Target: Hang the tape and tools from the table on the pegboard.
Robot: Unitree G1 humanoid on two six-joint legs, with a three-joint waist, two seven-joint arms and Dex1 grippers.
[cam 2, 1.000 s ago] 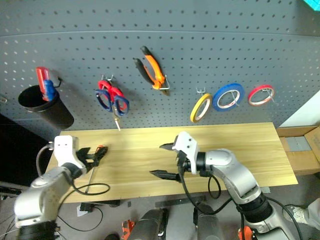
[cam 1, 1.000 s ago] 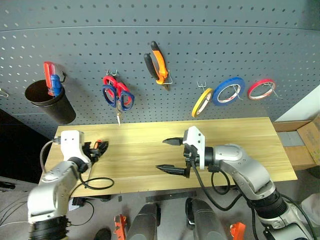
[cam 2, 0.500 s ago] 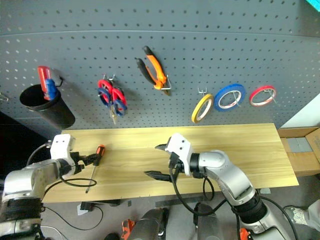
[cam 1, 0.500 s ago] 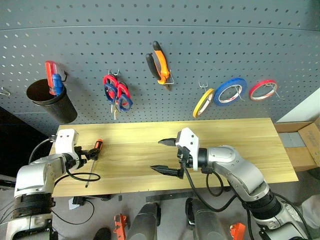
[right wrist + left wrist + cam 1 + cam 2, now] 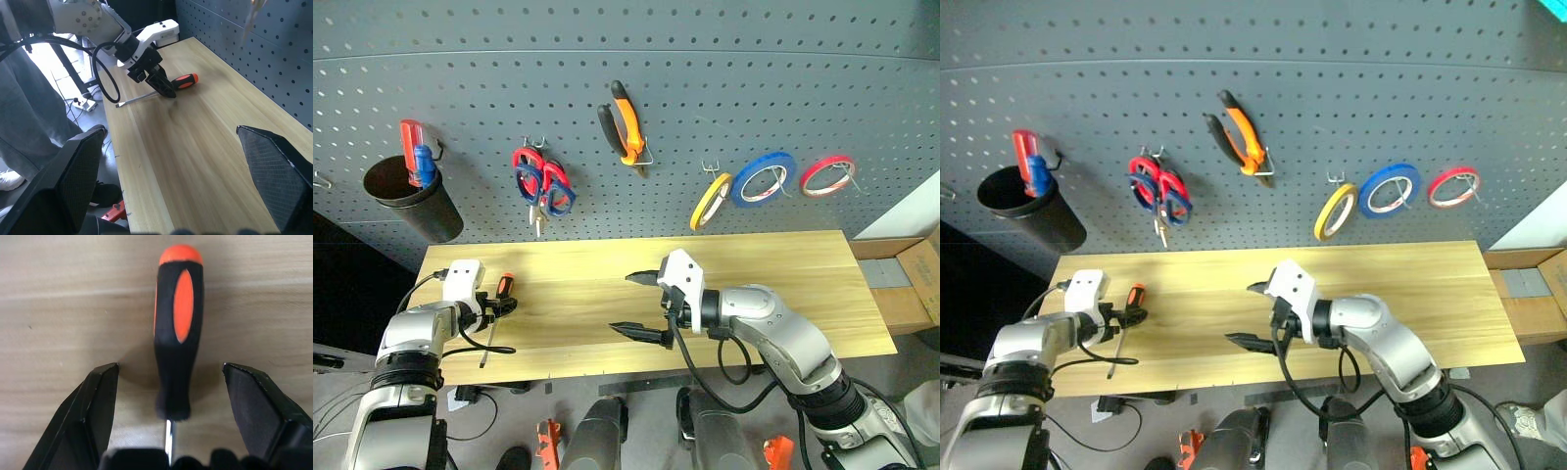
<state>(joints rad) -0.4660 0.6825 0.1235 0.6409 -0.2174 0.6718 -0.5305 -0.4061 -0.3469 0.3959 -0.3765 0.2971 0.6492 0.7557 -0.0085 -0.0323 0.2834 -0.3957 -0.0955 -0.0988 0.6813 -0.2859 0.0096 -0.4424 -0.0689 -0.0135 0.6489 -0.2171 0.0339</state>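
Both fingers of the left gripper (image 5: 168,416) are standing wide apart on either side of the screwdriver (image 5: 176,333), whose orange-and-black handle is lying between them on the worktop (image 5: 754,264), untouched by either. Right gripper (image 5: 641,305) fingers are also spread wide, holding nothing, hovering over the worktop's middle, well apart from the screwdriver. Beyond both grippers, the pliers (image 5: 625,125), red- and blue-handled scissors (image 5: 536,184) and yellow tape (image 5: 710,201) are hanging on the pegboard (image 5: 705,78).
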